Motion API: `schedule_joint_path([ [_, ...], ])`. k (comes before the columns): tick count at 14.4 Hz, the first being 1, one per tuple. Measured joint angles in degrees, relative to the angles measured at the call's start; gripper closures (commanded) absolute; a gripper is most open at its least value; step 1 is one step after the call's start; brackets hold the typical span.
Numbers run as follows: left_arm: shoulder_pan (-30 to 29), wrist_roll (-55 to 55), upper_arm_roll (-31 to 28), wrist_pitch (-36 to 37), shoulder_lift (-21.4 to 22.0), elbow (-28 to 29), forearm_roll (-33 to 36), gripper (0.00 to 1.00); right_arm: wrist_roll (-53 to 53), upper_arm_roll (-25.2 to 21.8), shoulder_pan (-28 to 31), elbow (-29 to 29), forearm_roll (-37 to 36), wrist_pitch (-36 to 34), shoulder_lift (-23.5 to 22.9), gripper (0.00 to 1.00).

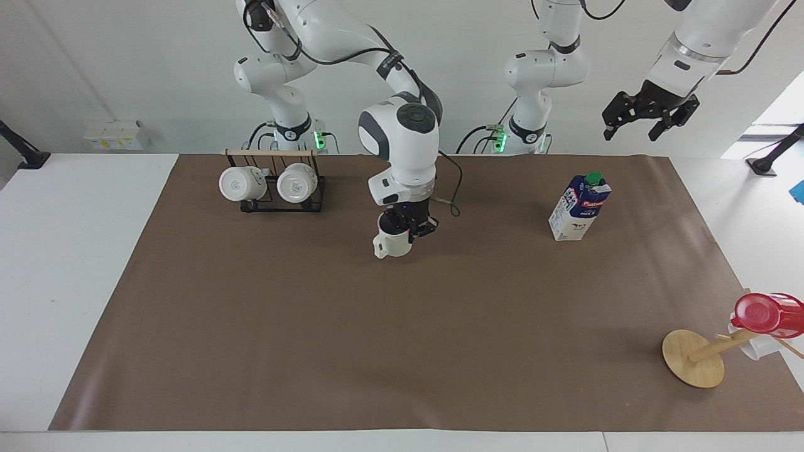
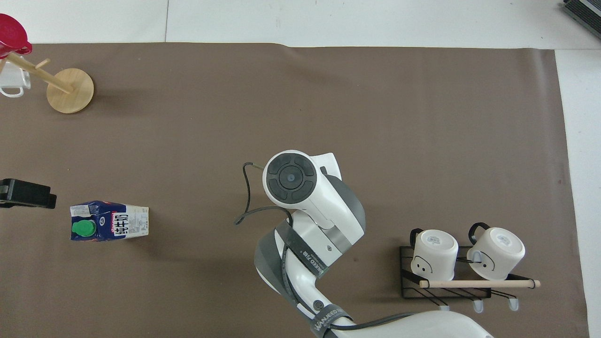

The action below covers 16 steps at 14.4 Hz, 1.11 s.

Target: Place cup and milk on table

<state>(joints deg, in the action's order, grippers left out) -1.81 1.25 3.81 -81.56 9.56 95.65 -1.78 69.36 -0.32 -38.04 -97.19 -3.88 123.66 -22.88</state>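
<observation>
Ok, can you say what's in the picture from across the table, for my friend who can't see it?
The right gripper holds a white cup above the middle of the brown-papered table. A milk carton stands toward the left arm's end, under the raised, open left gripper. Two mugs hang on a rack.

Table [image 1: 75, 263]: paper sheet [image 1: 402, 351]; milk [image 1: 579, 207]

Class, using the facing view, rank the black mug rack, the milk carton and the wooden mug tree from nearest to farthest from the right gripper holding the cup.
1. Black mug rack, toward the right arm's end.
2. Milk carton, toward the left arm's end.
3. Wooden mug tree, at the left arm's end, farthest from the robots.
</observation>
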Motion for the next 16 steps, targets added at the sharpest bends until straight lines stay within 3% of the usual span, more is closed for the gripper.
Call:
schedule_joint_path([
  [7,0.00,0.00,0.00,-0.32,0.38,1.13,0.00,0.00,0.11,-0.14,0.00,-1.47,-0.18,0.88,-0.89,1.00],
  [14,-1.73,0.19,-0.20,-7.56,5.33,13.75,0.02,0.00,-2.82,-0.14,0.00,-3.14,-0.58,1.41,-0.80,1.00],
  [15,-1.91,0.33,-0.22,-8.93,5.89,15.52,0.02,0.00,-3.45,-0.14,0.00,-3.20,-0.58,1.41,-0.77,0.81],
  [16,-1.96,0.38,-0.21,-10.57,6.65,17.62,0.02,0.00,-3.78,-0.14,0.00,-3.25,-0.59,1.41,-0.76,0.34],
])
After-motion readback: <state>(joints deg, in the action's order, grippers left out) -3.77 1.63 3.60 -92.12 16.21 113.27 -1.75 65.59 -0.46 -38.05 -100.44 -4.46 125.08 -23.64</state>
